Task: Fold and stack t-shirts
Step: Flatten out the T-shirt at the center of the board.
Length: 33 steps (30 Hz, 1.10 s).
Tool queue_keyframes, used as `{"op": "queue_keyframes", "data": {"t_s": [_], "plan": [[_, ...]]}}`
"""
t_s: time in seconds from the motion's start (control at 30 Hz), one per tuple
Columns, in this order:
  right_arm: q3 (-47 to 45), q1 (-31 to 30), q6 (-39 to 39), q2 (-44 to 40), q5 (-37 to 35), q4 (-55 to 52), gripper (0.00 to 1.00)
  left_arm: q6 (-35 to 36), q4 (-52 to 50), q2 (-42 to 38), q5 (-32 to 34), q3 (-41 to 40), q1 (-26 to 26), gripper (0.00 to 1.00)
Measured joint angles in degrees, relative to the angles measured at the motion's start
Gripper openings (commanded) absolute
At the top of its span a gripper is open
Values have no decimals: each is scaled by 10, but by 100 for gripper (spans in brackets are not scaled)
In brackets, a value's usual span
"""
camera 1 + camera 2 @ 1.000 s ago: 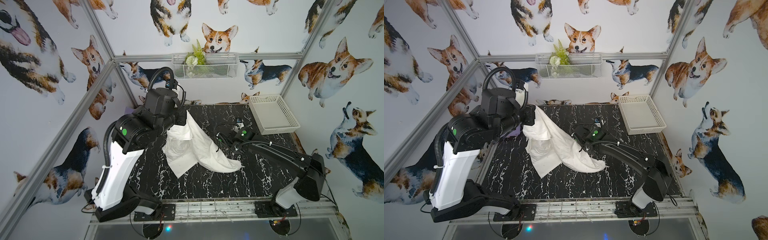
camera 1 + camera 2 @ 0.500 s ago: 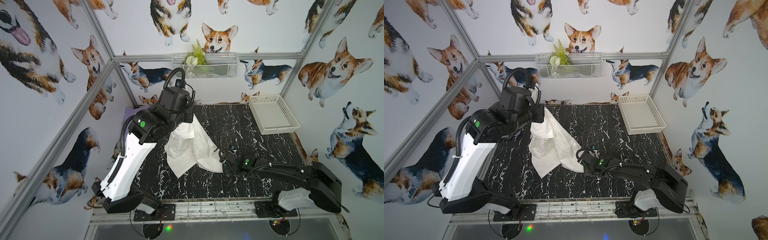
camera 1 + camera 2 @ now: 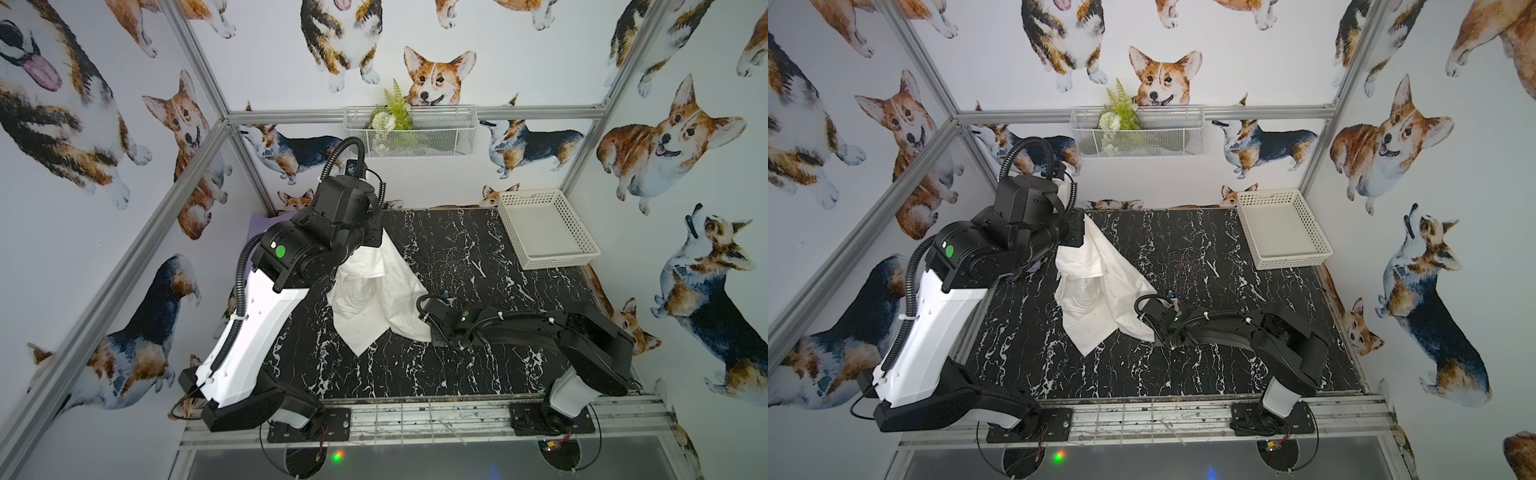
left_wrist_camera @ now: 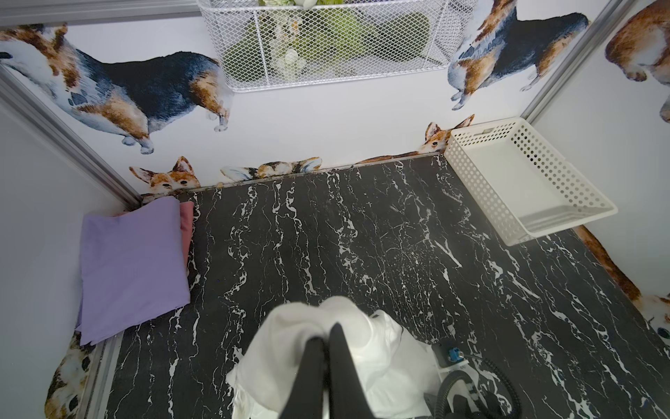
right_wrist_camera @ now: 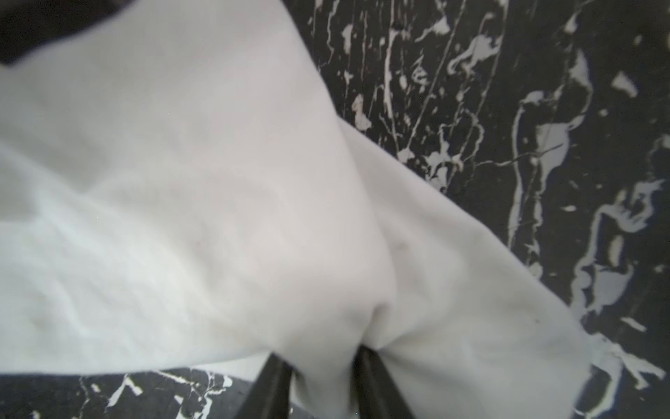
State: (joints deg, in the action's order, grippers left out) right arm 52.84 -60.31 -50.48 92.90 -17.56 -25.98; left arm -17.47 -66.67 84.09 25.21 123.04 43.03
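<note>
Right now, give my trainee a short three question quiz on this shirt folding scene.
1. How many arms' jaws are shut on the white t-shirt?
2. True or false: a folded shirt lies in the white perforated basket.
3. Which shirt tops the folded pile at the table's far left corner? A lavender t-shirt; B green t-shirt; C white t-shirt.
Key: 1. Two, the left jaws and the right jaws. 2. False. 3. A; a pinkish t-shirt peeks out beneath it.
</note>
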Motion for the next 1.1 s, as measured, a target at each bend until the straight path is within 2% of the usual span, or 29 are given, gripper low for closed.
{"op": "queue_keyframes", "data": {"t_s": [0.2,0.33,0.37,0.4,0.43,0.5,0.53,0.63,0.73,0.83,0.93,1.1], "plan": [[58,-24,5,-108,-67,-74,0,2,5,-2,-1,-12,-5,0],[126,-31,23,-196,-144,-118,0,2,8,-2,-3,-17,-10,0],[147,-29,25,-208,-176,-135,10,3,9,-2,-4,-18,-10,0],[166,-21,27,-214,-203,-146,45,3,10,-2,-5,-18,-10,0],[192,4,29,-211,-229,-163,67,3,12,-2,-5,-19,-10,0],[231,79,26,-172,-265,-199,88,3,12,-2,-9,-19,-10,0],[245,105,25,-146,-276,-210,91,3,13,-2,-11,-19,-10,0],[297,170,23,-13,-281,-284,93,-1,16,-4,-15,-21,-10,0],[313,156,19,35,-279,-338,91,-1,16,-5,-20,-24,-10,0],[286,132,1,14,-277,-342,87,-2,16,-10,-21,-30,-10,0],[217,130,-21,-28,-257,-328,81,-3,16,-11,-21,-34,-11,0],[80,121,-65,-103,-216,-303,78,-2,20,-14,-23,-47,-11,0]]}}
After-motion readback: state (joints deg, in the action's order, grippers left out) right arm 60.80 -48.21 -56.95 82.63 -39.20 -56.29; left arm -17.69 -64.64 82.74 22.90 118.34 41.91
